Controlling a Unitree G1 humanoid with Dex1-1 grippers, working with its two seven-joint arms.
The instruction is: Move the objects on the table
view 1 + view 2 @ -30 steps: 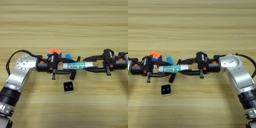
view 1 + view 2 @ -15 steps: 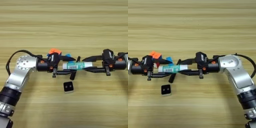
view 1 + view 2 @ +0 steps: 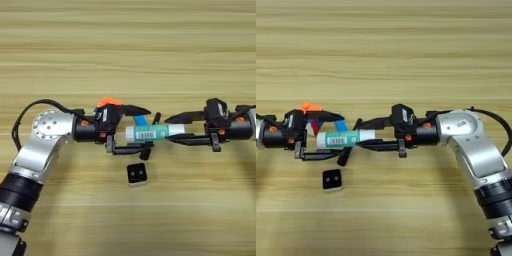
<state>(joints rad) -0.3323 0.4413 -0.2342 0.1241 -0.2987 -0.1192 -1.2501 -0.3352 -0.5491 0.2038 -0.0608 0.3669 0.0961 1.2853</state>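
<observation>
At mid-table, a white-and-teal plastic glue stick (image 3: 152, 132) is spanned by both grippers.
From the left eye, the left gripper (image 3: 141, 129) is seen spread around its left end; light, rigid and slick, it is best gripped mid-barrel. From the right eye, the right gripper (image 3: 367, 133) is seen parted about the white cap, the small black square block (image 3: 332, 179) lying apart below.
</observation>
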